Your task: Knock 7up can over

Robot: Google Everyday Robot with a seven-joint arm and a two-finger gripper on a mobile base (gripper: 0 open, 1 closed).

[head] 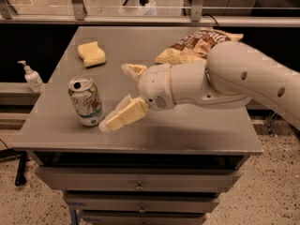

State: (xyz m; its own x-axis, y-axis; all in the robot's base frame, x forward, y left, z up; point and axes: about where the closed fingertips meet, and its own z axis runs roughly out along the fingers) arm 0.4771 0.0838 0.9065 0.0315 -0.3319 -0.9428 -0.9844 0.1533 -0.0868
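The 7up can [86,101] stands upright near the front left of the grey table [197,132]; it is silver-white with green lettering, a red spot and an opened top. My gripper [116,97] is just to the right of the can, low over the table, and open. Its lower finger [124,116] reaches to the can's base and looks to be touching or nearly touching it. Its upper finger [133,70] sits farther back, apart from the can. The white arm stretches in from the right.
A yellow sponge [91,54] lies at the back left of the table. A crumpled chip bag [201,43] lies at the back right, partly behind the arm. A white pump bottle [33,77] stands on a ledge left of the table. Drawers are below the front edge.
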